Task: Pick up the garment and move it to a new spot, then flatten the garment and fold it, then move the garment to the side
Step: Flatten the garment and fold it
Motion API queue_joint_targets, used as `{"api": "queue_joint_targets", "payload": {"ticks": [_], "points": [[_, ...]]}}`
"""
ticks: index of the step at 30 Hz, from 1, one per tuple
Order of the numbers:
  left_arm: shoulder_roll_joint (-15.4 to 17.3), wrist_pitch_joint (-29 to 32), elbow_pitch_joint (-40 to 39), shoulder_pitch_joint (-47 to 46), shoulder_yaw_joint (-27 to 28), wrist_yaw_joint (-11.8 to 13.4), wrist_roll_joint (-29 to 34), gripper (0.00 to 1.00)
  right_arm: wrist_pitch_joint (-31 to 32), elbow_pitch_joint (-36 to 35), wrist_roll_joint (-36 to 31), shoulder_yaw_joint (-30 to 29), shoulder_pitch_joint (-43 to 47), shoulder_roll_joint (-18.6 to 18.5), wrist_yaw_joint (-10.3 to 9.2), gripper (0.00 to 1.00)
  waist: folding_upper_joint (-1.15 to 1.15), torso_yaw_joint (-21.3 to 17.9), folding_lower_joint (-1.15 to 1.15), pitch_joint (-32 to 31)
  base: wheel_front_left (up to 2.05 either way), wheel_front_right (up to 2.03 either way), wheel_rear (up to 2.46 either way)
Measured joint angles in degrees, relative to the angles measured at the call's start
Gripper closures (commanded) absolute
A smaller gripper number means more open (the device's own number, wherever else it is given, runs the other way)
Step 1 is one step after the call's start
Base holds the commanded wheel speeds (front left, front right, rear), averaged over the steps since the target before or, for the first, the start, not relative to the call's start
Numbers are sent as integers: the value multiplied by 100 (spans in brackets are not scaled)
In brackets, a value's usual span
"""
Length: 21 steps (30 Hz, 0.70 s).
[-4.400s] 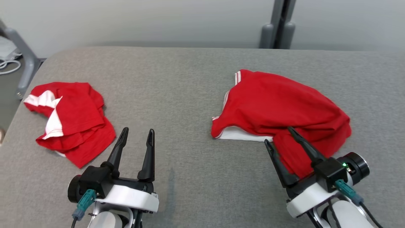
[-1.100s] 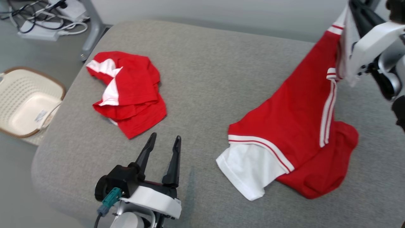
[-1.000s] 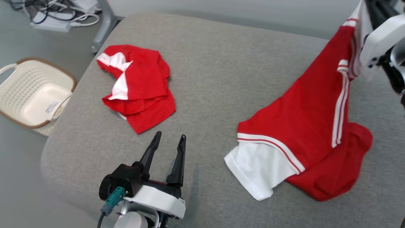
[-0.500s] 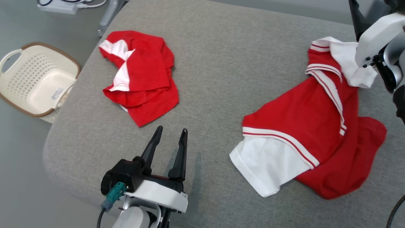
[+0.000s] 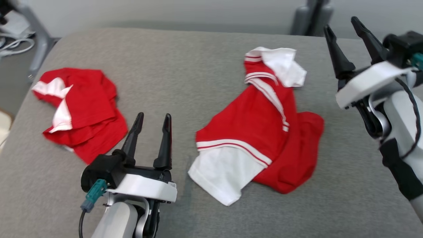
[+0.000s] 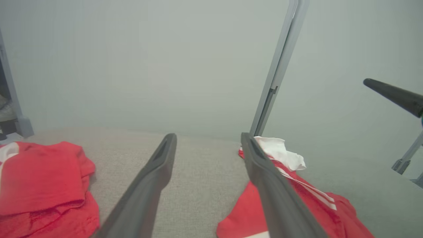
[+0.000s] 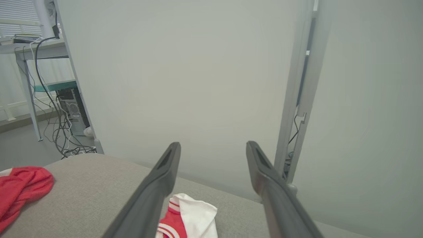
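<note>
Garment (image 5: 257, 132) lies rumpled, second red shirt (image 5: 82, 109) (perhaps folded) well apart.

in the head view the shirt (image 5: 251, 132) is lying folded, hiding its lower layers. the right arm (image 5: 401, 112) is running off at 3 o'clock, the left arm (image 5: 119, 218) at 6. a pale thing (image 5: 3, 124) at 9 o'clock is showing too little to name. in the right wrist view the edges are cutting the shirt at 6 and the other shirt (image 7: 19, 188) at 8.
</note>
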Motion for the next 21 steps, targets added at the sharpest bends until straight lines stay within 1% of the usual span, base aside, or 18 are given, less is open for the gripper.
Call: {"api": "queue_joint_targets", "payload": {"ticks": [2,4,8,10,16,18,21], "points": [[-3,1,-20,-3,99,-13,14,0,0,-505,-240,-330,409,-47,0,0,0,-218,0,-75,0,0,0],[3,1,-27,-1,168,-40,51,0,-2,-970,-416,-737,887,20,-1,0,0,-425,0,-150,0,0,0],[-1,0,-26,41,199,-83,63,0,-14,-1789,-1102,-1157,1987,57,0,0,0,-764,0,-316,0,0,0],[2,0,-30,86,230,-83,69,0,-14,-2106,-1238,-1517,2432,196,-1,0,0,-912,0,-382,0,0,0],[0,0,34,142,198,-113,110,0,-15,-2837,-1625,-2227,3270,690,0,0,0,-1269,0,-466,0,0,0],[1,0,51,142,115,-118,108,0,-15,-3016,-1695,-2388,3448,854,0,0,0,-1356,0,-443,0,0,0],[0,0,146,71,-90,-137,105,0,-14,-3219,-1842,-2464,3595,1004,-1,0,0,-1471,0,-327,0,0,0]]}}
